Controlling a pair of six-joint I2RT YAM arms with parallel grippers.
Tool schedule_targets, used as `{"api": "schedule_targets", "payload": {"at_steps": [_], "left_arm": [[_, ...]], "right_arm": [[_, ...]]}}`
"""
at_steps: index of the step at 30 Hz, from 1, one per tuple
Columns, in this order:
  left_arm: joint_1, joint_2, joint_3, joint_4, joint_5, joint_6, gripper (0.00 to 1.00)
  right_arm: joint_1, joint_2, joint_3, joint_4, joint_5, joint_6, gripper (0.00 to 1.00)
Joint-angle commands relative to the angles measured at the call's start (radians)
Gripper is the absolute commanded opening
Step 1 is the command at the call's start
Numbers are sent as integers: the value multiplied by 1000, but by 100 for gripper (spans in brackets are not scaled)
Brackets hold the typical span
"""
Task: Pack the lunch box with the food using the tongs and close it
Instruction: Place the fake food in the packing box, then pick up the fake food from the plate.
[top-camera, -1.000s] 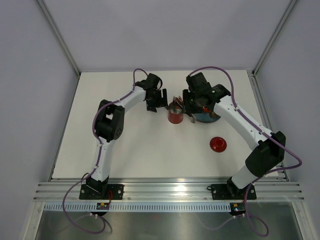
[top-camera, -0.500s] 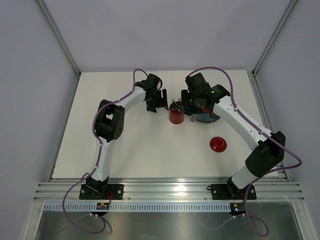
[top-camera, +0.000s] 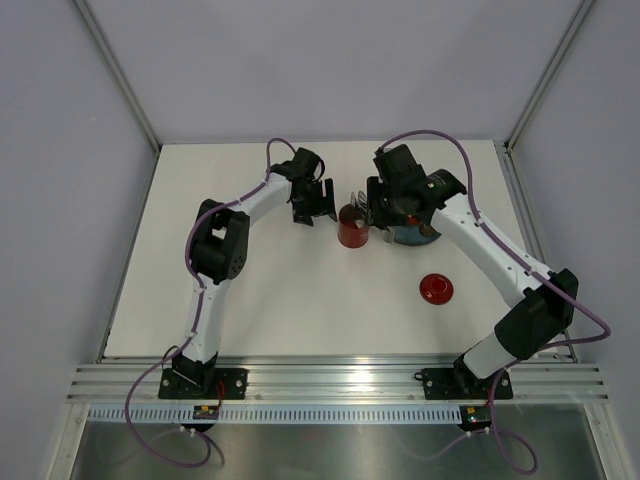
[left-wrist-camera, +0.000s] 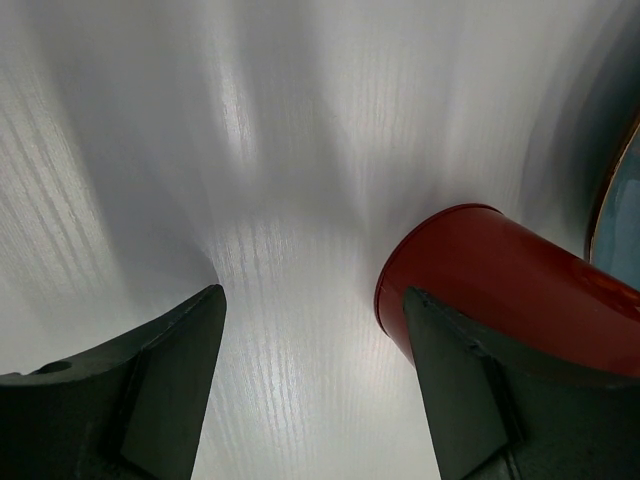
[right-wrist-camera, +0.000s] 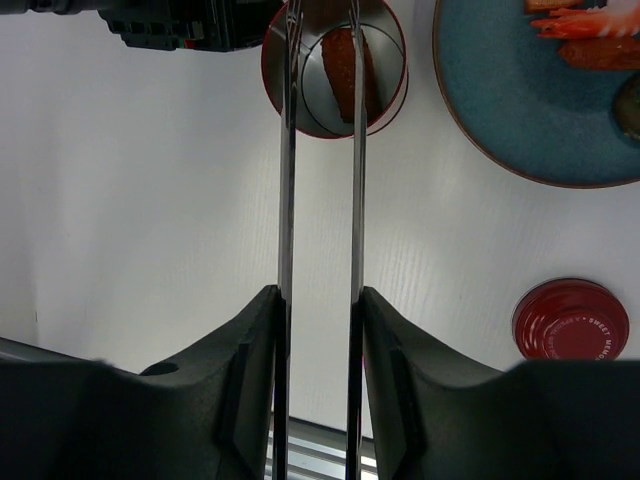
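Desk (top-camera: 260, 300) layout matches a second ago: plate (top-camera: 418, 238), lunch box (top-camera: 352, 232) and lid (top-camera: 436, 289) haven't moved. The lid lies flat, well apart from the box, nearer the arm bases.

Left arm unchanged. The left claw (left-wrist-camera: 312, 300) is spread wide, parked just left of the lunch box with its right finger beside the red wall.

Right arm shifted slightly. The right claw (right-wrist-camera: 318, 295) pinches the tongs (right-wrist-camera: 285, 200), legs near-parallel, tips over the open box. One orange food piece (right-wrist-camera: 345, 75) is inside the box. Can't tell if the tips grip it. More pieces sit on the plate.
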Motion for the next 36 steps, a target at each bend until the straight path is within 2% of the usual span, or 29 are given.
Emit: {"api": "schedule_targets", "payload": {"at_steps": [1,8,12,24,27,36], "left_arm": [[-4,-41,-9,9,14,6,75],[5,-76,-38,-7,-35,30,75],[39,-125,-70,-25,-59,36,75],[104,-348,-242,-42,-176,67,76],[102,-404,-299,-37,-202,69,77],[104,-520,-409,-22,-196,69,77]], "right_arm": [[9,-67,74,-8,67,1,42],[-13,-98,99,-74,219,-21,23],[-86,-118,47,-56,196,-30,21],[-240,-47,-38,5,142,-41,33],[-259,-26,-40,34,115,-44,39],[-284,39,-15,79,84,-45,45]]}}
